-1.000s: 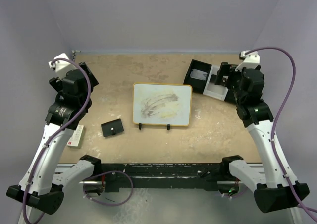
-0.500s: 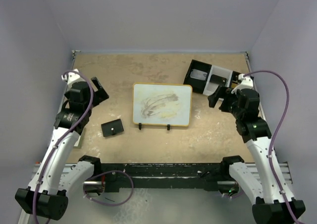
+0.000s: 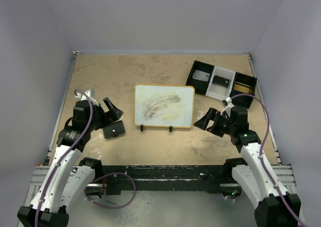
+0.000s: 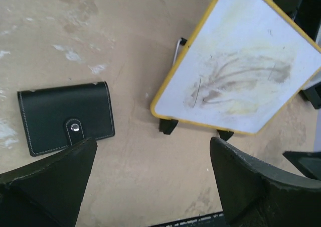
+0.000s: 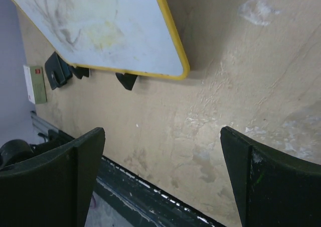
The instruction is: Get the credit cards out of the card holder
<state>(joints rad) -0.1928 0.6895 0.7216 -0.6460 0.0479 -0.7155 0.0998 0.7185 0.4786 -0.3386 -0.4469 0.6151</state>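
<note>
Card holder (image 3: 114,130): snapped shut, flat on the surface, lower left of the board (image 3: 164,105). Left jaws: wide open, empty, swung down from upper left to just beside it. Right jaws: open, empty, drawn back from the tray (image 3: 220,79). Cards still inside; the grasp looks imminent.

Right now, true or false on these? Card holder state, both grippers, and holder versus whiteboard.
1. The card holder lies snapped shut on the table. True.
2. The left gripper is clamped on the card holder. False: it is open, with nothing between its jaws.
3. The right gripper is open and empty. True.
4. The card holder lies under the whiteboard. False: it lies apart from the whiteboard, off its near-left corner.
</note>
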